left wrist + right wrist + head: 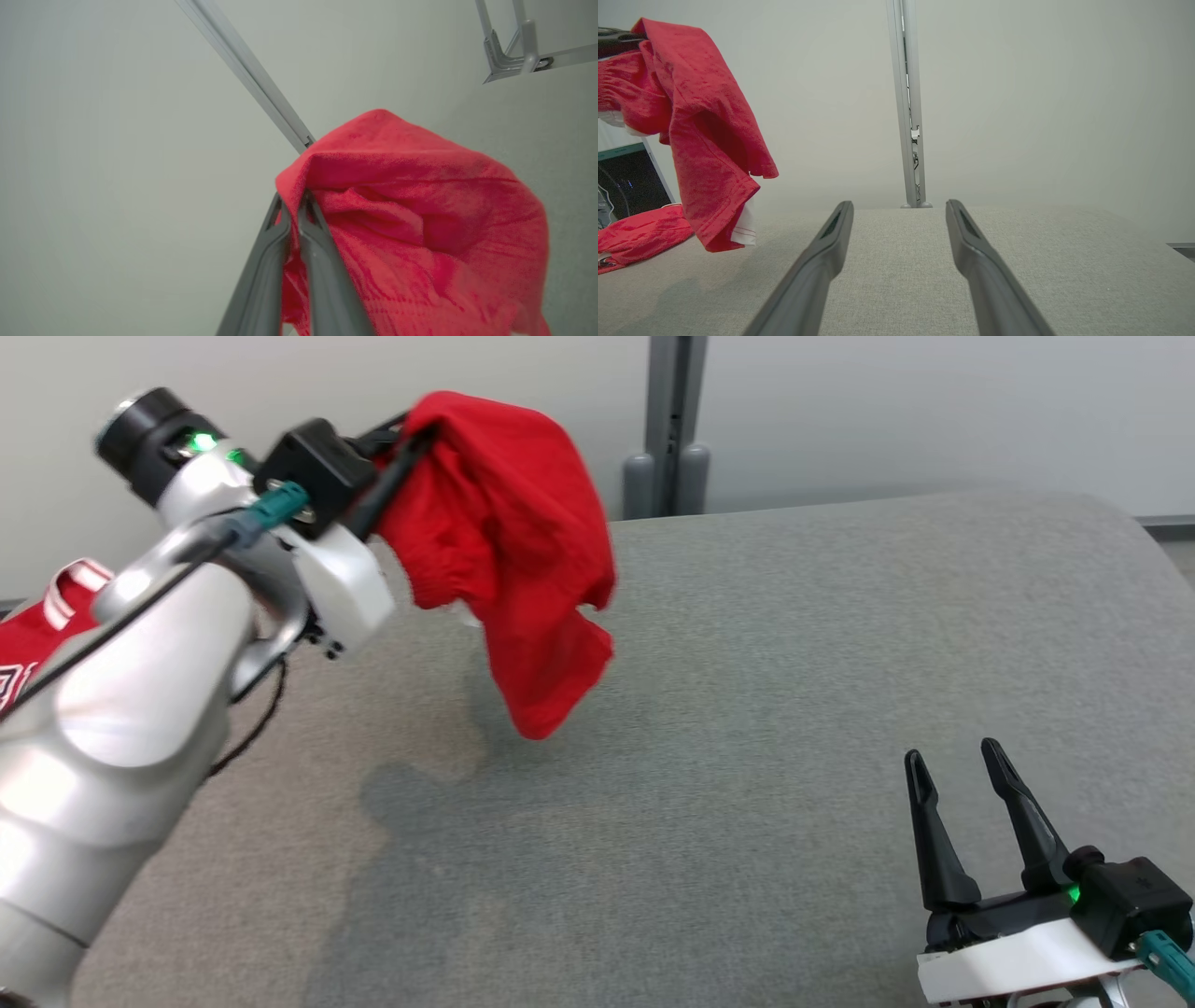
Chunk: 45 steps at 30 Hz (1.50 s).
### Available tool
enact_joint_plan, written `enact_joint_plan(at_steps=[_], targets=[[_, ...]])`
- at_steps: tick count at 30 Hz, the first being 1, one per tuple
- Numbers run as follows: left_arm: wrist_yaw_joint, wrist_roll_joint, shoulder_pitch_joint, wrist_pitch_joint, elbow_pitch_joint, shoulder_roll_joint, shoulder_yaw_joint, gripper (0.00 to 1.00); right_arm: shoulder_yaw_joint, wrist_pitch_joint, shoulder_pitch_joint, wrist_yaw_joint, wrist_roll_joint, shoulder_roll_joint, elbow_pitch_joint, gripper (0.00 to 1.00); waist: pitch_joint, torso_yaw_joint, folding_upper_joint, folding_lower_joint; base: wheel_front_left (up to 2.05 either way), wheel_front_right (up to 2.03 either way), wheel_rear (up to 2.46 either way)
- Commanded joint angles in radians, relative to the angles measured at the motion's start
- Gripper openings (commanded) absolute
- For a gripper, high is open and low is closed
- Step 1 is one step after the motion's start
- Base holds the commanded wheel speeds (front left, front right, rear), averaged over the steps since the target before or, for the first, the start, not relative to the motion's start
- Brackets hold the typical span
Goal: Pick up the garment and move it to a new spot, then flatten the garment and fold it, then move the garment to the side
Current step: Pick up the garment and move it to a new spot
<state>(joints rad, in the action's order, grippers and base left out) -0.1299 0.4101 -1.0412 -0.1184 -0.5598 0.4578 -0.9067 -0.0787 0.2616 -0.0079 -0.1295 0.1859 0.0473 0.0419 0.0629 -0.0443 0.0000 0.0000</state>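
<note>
Red garment (pixel 504 551) hangs bunched from the left end effector (pixel 293 205), which is clenched on a fold near its top. The cloth is lifted clear above the left part of the grey fabric worktop (pixel 794 663). The right end effector (pixel 952 751) sits low at the right, released and empty. Another red piece of clothing (pixel 640 231) lies at the worktop's left edge.

1. Pinched in my left gripper (pixel 292 198), the garment (pixel 504 551) is soft red knit cloth, matt, hem stitched.
2. Under my right gripper (pixel 951 751), the table cover (pixel 794 663) is grey woven fabric, matt and finely rough.
3. The fingers (pixel 822 261) on the 2 grippers look like smooth matt dark plastic.
4. My left arm's shell (pixel 121 709) is glossy silver-white.
5. Ahead of my right gripper, the post (pixel 908 93) looks like smooth grey metal.
</note>
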Motion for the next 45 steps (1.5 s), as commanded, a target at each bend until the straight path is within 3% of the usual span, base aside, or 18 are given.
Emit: enact_joint_plan(at_steps=[1, 12, 17, 21, 29, 30, 31, 32, 33, 45], targets=[[0.003, 0.001, 0.006, -0.025, 0.006, -0.024, -0.007, 0.0, 0.003, 0.005, 0.01, -0.002, 0.003, 0.006, -0.006, 1.0, -0.001, -0.044, 0.0, 0.0, 0.0, 0.0, 0.0], [0.115, -0.052, 0.075, -0.147, -0.028, -0.245, 0.002, 0.0, -0.021, 0.005, -0.027, -0.002, 0.024, 0.006, -0.013, 1.0, 0.073, -0.133, 0.0, 0.0, 0.0, 0.0, 0.0], [0.124, -0.112, 0.167, -0.146, -0.041, -0.266, 0.011, 0.0, -0.03, 0.005, -0.046, -0.002, 0.033, 0.006, -0.011, 1.0, 0.108, -0.16, 0.0, 0.0, 0.0, 0.0, 0.0], [0.106, -0.163, 0.244, -0.146, -0.107, -0.264, 0.0, 0.0, -0.026, 0.005, -0.059, -0.002, 0.033, 0.006, -0.008, 1.0, 0.128, -0.174, 0.0, 0.0, 0.0, 0.0, 0.0], [0.082, -0.171, 0.323, -0.146, -0.249, -0.28, 0.033, 0.0, -0.016, 0.005, -0.06, -0.002, 0.034, 0.006, -0.004, 1.0, 0.128, -0.162, 0.0, 0.0, 0.0, 0.0, 0.0], [0.08, -0.169, 0.323, -0.146, -0.263, -0.286, 0.038, 0.33, -0.016, 0.005, -0.06, -0.002, 0.035, 0.006, -0.003, 1.0, 0.125, -0.158, 0.0, 0.0, 0.0, 0.0, 0.0], [0.081, -0.166, 0.325, -0.146, -0.272, -0.291, 0.045, 0.58, -0.016, 0.005, -0.061, -0.002, 0.035, 0.006, -0.002, 1.0, 0.122, -0.153, 0.0, 0.0, 0.0, 0.0, 0.0], [0.078, -0.162, 0.331, -0.146, -0.284, -0.297, 0.05, 0.96, -0.016, 0.005, -0.061, -0.002, 0.034, 0.006, -0.001, 1.0, 0.119, -0.148, 0.0, 0.0, 0.0, 0.0, 0.0], [0.073, -0.162, 0.333, -0.146, -0.292, -0.301, 0.054, 1.0, -0.014, 0.005, -0.06, -0.002, 0.034, 0.006, -0.001, 1.0, 0.116, -0.143, 0.0, 0.0, 0.0, 0.0, 0.0], [0.06, -0.107, 0.404, -0.146, -0.216, -0.323, 0.184, 1.0, 0.014, 0.005, -0.028, -0.002, 0.014, 0.006, 0.002, 1.0, 0.057, -0.074, 0.0, 0.0, 0.0, 0.0, 0.0]])
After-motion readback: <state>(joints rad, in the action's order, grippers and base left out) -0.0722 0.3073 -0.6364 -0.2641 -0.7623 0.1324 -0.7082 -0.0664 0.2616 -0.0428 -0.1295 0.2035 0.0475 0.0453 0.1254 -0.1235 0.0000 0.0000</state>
